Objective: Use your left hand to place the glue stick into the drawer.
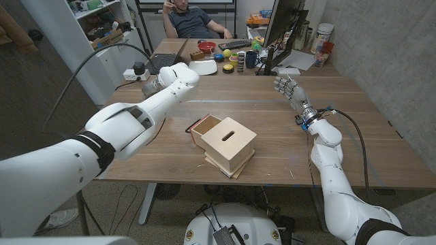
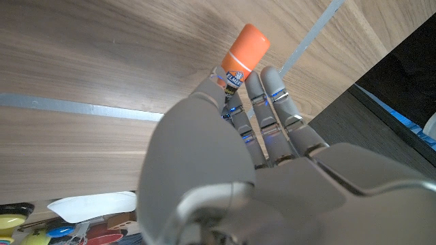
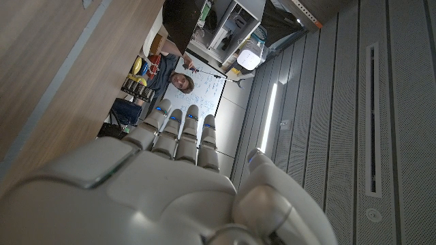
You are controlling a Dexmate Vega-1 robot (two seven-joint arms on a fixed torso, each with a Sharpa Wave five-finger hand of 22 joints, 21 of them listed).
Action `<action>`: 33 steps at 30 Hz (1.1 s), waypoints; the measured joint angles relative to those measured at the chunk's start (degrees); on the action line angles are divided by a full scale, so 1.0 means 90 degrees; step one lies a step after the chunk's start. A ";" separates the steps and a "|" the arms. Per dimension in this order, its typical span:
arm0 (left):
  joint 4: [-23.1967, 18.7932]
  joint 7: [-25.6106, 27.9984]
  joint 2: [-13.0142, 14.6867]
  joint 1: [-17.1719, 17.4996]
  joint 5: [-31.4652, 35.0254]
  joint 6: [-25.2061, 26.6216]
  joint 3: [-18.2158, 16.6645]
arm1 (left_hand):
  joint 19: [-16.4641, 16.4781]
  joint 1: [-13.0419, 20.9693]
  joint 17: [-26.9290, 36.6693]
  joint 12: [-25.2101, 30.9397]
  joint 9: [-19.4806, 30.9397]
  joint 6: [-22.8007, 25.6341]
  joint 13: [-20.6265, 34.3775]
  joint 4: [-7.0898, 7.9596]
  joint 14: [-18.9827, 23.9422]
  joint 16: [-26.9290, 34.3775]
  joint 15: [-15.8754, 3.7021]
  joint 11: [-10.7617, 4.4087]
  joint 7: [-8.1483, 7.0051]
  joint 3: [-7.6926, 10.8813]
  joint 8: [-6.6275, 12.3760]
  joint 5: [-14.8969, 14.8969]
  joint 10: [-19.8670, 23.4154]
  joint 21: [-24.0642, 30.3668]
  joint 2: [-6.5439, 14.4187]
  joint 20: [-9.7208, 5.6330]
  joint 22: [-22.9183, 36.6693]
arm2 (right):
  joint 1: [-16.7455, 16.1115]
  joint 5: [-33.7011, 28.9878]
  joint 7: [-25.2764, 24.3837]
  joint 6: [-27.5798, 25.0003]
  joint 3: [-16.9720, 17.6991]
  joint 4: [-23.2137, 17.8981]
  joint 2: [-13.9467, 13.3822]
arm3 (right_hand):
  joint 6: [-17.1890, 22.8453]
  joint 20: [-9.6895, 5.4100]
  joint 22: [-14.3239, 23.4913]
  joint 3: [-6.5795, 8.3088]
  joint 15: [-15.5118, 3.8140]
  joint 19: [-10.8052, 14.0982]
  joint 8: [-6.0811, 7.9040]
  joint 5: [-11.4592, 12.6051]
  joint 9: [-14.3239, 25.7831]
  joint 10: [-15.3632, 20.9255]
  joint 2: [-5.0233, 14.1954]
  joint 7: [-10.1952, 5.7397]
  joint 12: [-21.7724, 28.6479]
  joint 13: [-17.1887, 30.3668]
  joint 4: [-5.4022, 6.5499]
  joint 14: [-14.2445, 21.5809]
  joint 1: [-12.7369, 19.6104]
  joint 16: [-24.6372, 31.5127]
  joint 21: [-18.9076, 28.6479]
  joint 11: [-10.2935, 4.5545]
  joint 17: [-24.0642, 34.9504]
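Note:
My left hand point(image 2: 272, 136) grips a glue stick point(image 2: 245, 58) with an orange cap and a dark logo; the stick pokes out past the fingers over the wooden table. In the head view that hand point(image 1: 152, 86) hovers over the table's far left part, well behind and to the left of the small wooden drawer box point(image 1: 228, 144). The box stands at the table's front middle, and its drawer point(image 1: 202, 126) is pulled out a little toward the left. My right hand point(image 1: 290, 90) is held about level at the far right with its fingers apart and nothing in it; the right wrist view shows it point(image 3: 177, 177) the same way.
A white bowl point(image 1: 203, 67), a power strip point(image 1: 136, 71) and several colourful small items point(image 1: 231, 56) lie at the table's back. A monitor point(image 1: 283, 27) stands at the back right. A person point(image 1: 194, 20) sits behind the table.

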 measured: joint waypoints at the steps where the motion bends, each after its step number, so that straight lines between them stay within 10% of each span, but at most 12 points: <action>1: 0.0000 -0.0058 0.0000 0.0000 0.0047 0.0012 0.0000 | 0.0000 0.0000 0.0000 0.0000 0.0000 0.0000 0.0000 0.0000 0.0000 0.0000 0.0000 0.0000 0.0000 0.0000 0.0000 0.0000 0.0000 0.0030 0.0000 0.0000 -0.0006 | -0.0001 0.0000 0.0000 0.0000 0.0000 -0.0003 0.0000 | 0.0000 0.0000 0.0000 0.0000 0.0000 0.0000 0.0000 0.0000 0.0000 0.0000 0.0000 0.0000 0.0000 0.0000 0.0000 0.0000 0.0000 0.0000 -0.0024 0.0000 0.0000; 17: -0.2097 -0.0601 0.0468 0.0776 0.0409 -0.0291 -0.0850 | -0.0058 -0.0010 0.0374 0.0022 -0.0002 0.0069 -0.0004 0.0079 0.0006 -0.0212 -0.0006 0.0023 0.0001 -0.0079 -0.0060 -0.0024 0.0023 0.0126 0.0010 -0.0008 -0.0118 | -0.0086 -0.0050 -0.0074 -0.0054 -0.0024 -0.0141 -0.0002 | 0.0000 0.0000 0.0000 -0.0053 -0.0023 0.0000 0.0000 0.0000 0.0000 0.0000 0.0000 0.0000 0.0000 0.0000 0.0000 0.0023 0.0000 0.0000 -0.0045 0.0000 0.0000; 33: -0.2921 -0.1460 0.0509 0.1166 0.0928 -0.0871 -0.1330 | -0.0114 -0.0077 0.0500 -0.0028 -0.0005 -0.0014 -0.0068 0.0120 0.0005 -0.0309 -0.0006 0.0022 0.0033 -0.0120 -0.0105 -0.0053 0.0022 0.0172 0.0077 -0.0022 -0.0255 | -0.0305 -0.0082 -0.0161 -0.0174 -0.0061 -0.0528 0.0063 | 0.0023 0.0000 0.0001 -0.0053 -0.0023 -0.0001 0.0000 0.0000 0.0000 0.0023 0.0000 0.0023 0.0000 0.0000 0.0000 0.0023 0.0000 0.0000 -0.0048 -0.0023 0.0000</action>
